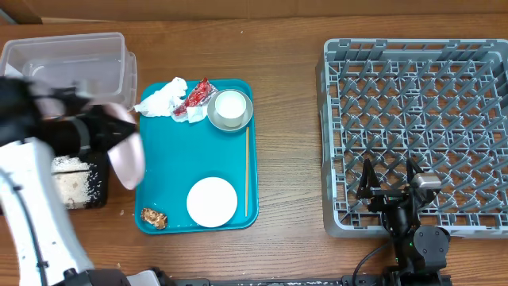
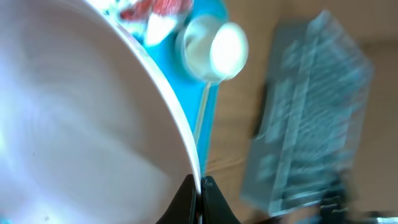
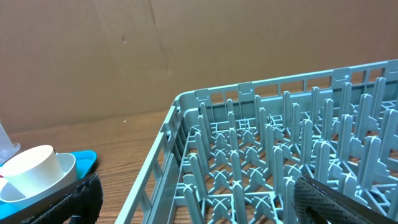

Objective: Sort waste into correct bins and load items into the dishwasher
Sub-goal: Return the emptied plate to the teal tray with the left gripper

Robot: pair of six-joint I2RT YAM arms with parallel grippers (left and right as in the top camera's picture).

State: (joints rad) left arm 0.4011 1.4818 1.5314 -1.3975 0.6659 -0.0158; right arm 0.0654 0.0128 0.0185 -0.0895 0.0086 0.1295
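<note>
Beside black tray [image 1: 75, 191], L gripper [image 2: 200, 190] grips plate [image 1: 127, 159]; wrapper [image 1: 198, 97] print illegible.

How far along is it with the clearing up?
Early. Rice lies in the black tray. The left gripper holds a plate tilted beside it. The napkin, wrapper, brown lump, cup, grey bowl and white bowl wait on the teal tray; the rack holds no dishes.

A teal rectangular plastic serving tray [image 1: 171, 159] lies on the brown wooden worktop [image 1: 290, 159]; a thin pale wooden stick [image 1: 247, 171] lies along its right edge.
</note>
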